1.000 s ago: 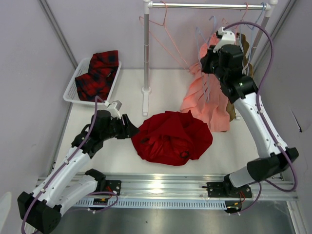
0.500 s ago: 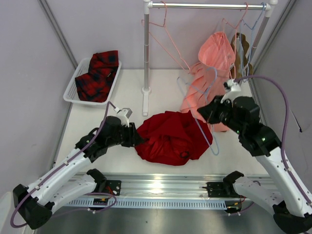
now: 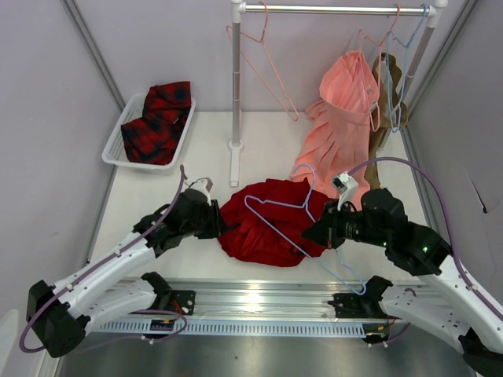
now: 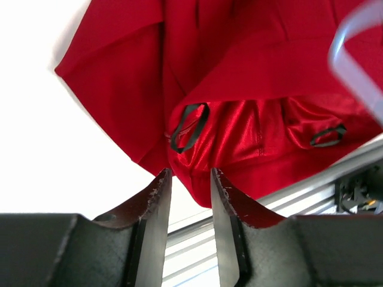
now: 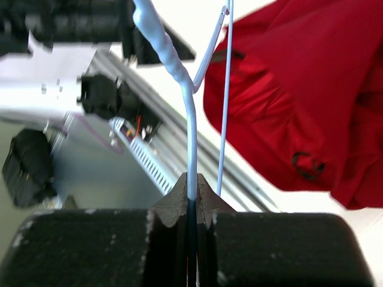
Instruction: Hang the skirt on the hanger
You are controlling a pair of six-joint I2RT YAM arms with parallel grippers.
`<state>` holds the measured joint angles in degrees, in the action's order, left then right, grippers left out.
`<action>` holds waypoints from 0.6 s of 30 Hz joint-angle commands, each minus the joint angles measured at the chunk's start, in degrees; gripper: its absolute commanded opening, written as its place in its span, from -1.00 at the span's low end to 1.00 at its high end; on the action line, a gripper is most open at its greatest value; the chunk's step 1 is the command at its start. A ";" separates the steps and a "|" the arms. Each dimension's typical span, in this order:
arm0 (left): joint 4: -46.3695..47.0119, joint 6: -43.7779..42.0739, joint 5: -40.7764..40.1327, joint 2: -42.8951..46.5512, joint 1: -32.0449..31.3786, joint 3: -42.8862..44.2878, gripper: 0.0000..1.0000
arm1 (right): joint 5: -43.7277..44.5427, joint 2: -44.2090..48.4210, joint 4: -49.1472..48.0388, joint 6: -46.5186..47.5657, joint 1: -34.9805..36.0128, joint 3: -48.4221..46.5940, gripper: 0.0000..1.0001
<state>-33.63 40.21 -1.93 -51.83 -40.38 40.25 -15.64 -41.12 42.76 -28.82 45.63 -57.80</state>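
The deep-red skirt (image 3: 271, 232) lies crumpled on the table's middle. The light-blue wire hanger (image 3: 271, 203) hovers tilted over its right half, and my right gripper (image 3: 322, 234) is shut on the wire. In the right wrist view the wire (image 5: 191, 119) runs straight out of the pinched jaws (image 5: 191, 179), with the skirt (image 5: 299, 89) to the right. My left gripper (image 3: 218, 222) is at the skirt's left edge. In the left wrist view its jaws (image 4: 188, 179) stand partly apart, and a fold of the skirt's hem (image 4: 197, 185) lies beyond the fingertips (image 4: 158, 191).
A white basket (image 3: 116, 140) at the back left holds a red-and-black plaid garment (image 3: 157, 118). The rack's pole (image 3: 236, 94) stands behind the skirt. A salmon-pink skirt (image 3: 338, 133), pink hangers (image 3: 263, 67) and a brown garment (image 3: 391, 78) hang from the bar (image 3: 330, 9). The metal rail (image 3: 251, 302) runs along the front.
My right arm swung down from the rack with the hanger and now holds it over the skirt. My left gripper's jaws narrowed and sank toward the skirt's left edge.
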 commanded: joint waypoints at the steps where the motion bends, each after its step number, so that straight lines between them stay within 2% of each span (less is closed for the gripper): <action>1: 1.19 5.40 -2.37 -0.46 -0.31 -0.17 -0.27 | -5.36 0.43 1.26 1.30 0.69 1.20 -1.00; 18: 4.71 6.91 -1.58 -6.87 -0.75 1.23 -0.28 | -7.74 -1.33 -0.49 4.56 0.69 6.38 -1.00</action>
<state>-31.09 46.48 -3.27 -57.76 -40.66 40.07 -22.22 -42.15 44.82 -25.41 46.06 -51.81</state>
